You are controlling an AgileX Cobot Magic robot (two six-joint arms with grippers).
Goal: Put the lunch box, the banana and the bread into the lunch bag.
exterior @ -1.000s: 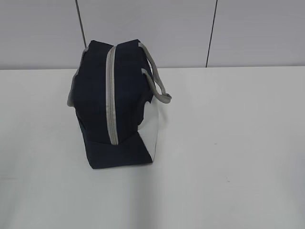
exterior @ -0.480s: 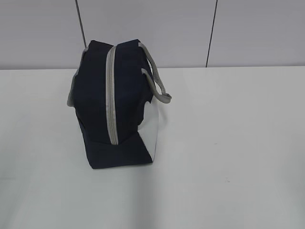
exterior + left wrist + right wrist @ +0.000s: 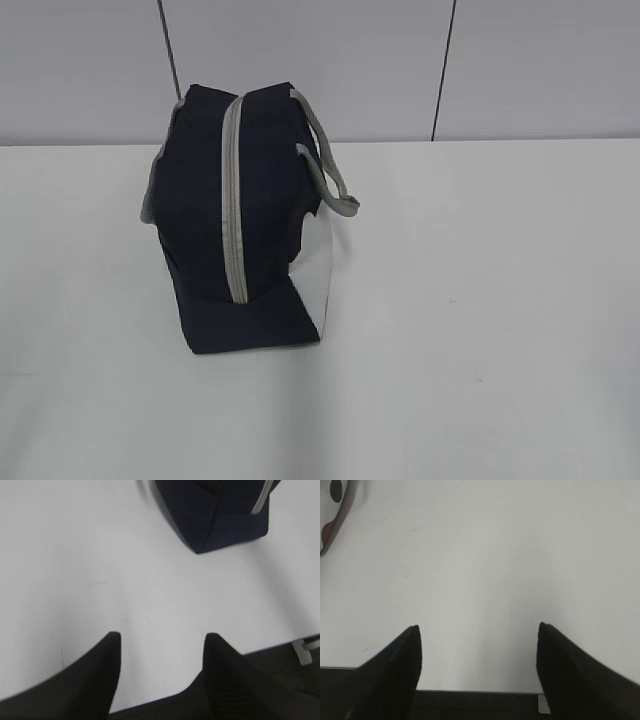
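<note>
The navy lunch bag [image 3: 200, 220] stands on the white table [image 3: 500, 300], left of centre, with its grey zipper band [image 3: 233, 200] running shut over the top and a white side panel [image 3: 318, 270] facing right. Its lower corner [image 3: 215, 510] shows at the top of the left wrist view. My left gripper [image 3: 162, 636] hangs open over bare table near the front edge, well short of the bag. My right gripper [image 3: 478, 626] is open wider, also over bare table with nothing between its fingers. The lunch box, the banana and the bread are out of view. Neither arm shows in the exterior view.
Grey strap handles [image 3: 330, 170] droop off the bag's right side. A white edge with a dark spot and a red mark [image 3: 330, 510] sits at the right wrist view's top left corner. The table's front edge [image 3: 470, 691] lies just under both grippers. A grey wall [image 3: 520, 70] backs the table.
</note>
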